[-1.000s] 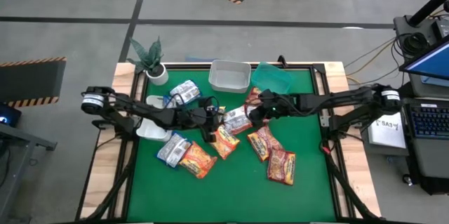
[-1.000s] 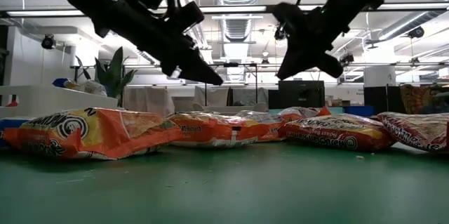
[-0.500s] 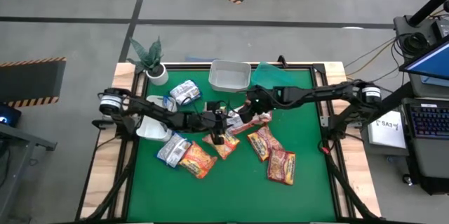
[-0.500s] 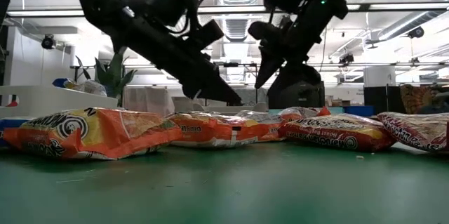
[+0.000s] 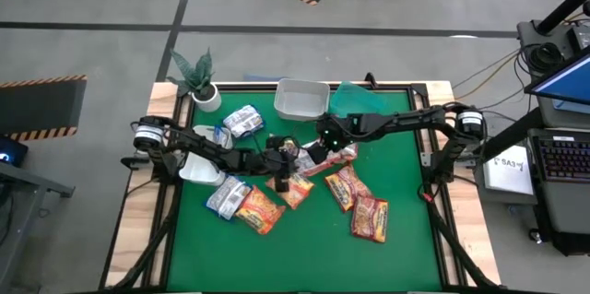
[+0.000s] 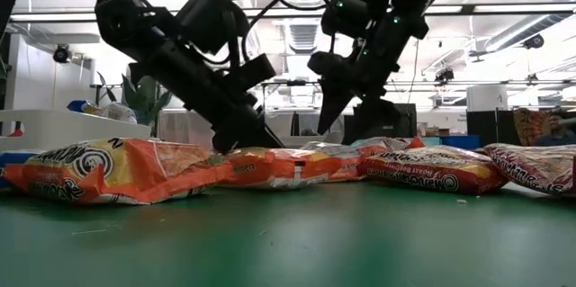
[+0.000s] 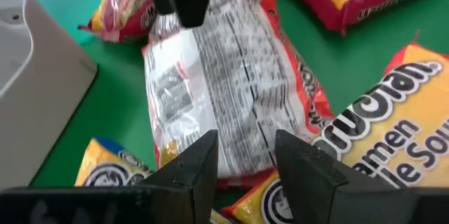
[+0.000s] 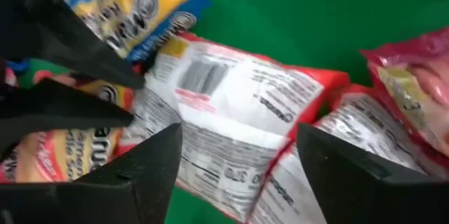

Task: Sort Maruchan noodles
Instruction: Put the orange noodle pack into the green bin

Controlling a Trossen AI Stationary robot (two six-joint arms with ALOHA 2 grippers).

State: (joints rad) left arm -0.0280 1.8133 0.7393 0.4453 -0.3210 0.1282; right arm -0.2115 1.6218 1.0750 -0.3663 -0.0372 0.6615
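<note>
Several Maruchan noodle packets lie flat on the green table: blue-and-white ones, orange ones and dark red ones. One red packet lies with its white printed back up. My left gripper is open and low at that packet's end, its fingers standing over the edge. My right gripper hangs open above the same packet from the other side, clear of it in the low view. My left gripper comes down slanting from the table's left, and its fingertips reach the level of the packets' tops. I cannot tell whether they touch the red packet's end.
A white tub and a teal tub stand at the far edge, another white tub at the left under my left arm. A potted plant sits at the far left corner. Bare green mat lies along the near edge.
My right gripper has moved toward the table's left, come down toward the face-down red packet and opened. My left gripper has sunk to the packets. The packets lie as before.
</note>
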